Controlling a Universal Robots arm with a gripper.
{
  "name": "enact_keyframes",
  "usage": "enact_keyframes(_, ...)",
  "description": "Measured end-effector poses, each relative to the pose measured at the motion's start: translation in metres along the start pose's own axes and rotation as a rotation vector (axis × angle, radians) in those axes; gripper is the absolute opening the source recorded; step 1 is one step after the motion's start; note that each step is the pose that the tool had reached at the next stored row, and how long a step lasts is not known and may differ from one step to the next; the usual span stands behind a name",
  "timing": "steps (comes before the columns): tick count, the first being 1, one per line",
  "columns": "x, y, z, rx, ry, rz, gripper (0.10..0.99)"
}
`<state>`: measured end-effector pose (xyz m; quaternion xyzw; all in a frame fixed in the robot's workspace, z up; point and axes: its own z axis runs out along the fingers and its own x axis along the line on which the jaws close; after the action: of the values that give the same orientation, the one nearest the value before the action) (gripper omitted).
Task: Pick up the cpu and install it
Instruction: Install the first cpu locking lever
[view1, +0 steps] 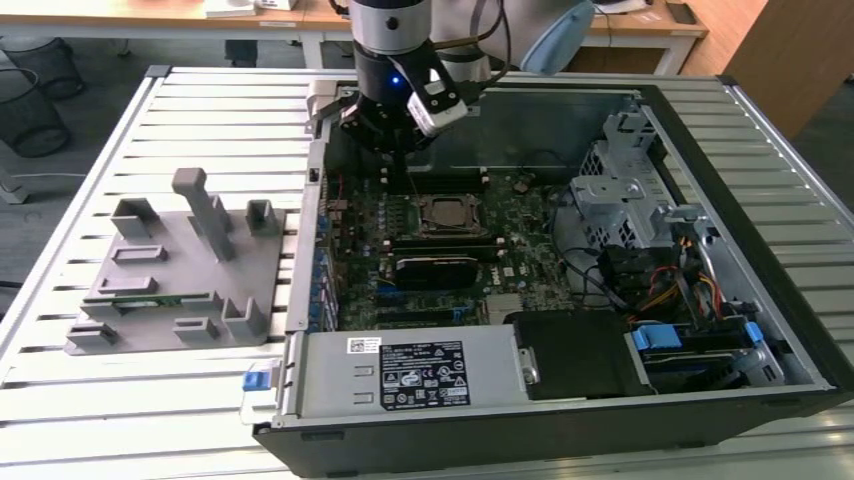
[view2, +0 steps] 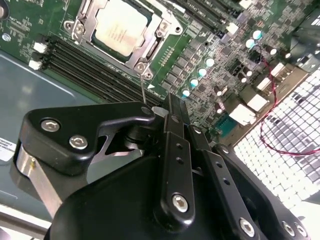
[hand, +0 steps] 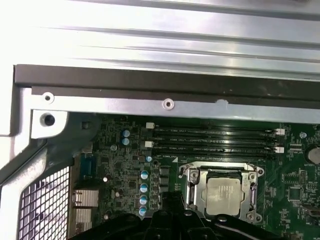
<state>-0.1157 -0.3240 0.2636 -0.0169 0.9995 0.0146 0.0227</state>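
Observation:
The cpu (view1: 443, 213) (view2: 121, 27) (hand: 224, 196), a small square chip with a silvery top, lies flat inside the metal-framed socket in the middle of the motherboard (view1: 400, 235). My gripper (view1: 387, 140) (view2: 167, 102) (hand: 170, 200) hangs above the board's far edge, just behind the socket and apart from the chip. Its black linkages run together to a single tip, so it is shut, and I see nothing held in it.
The open computer case (view1: 747, 250) holds a drive cage (view1: 621, 190), cables and a power supply (view1: 400, 375). Memory slots (hand: 215, 142) run beside the socket. On the slatted table at the exterior view's left stands a grey fixture (view1: 174, 270) with a green strip (view1: 134, 298).

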Motion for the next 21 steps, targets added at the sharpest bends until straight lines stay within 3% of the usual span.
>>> enact_keyframes(21,0.0010,0.0085,0.0066,0.000,0.0001,0.000,0.106)
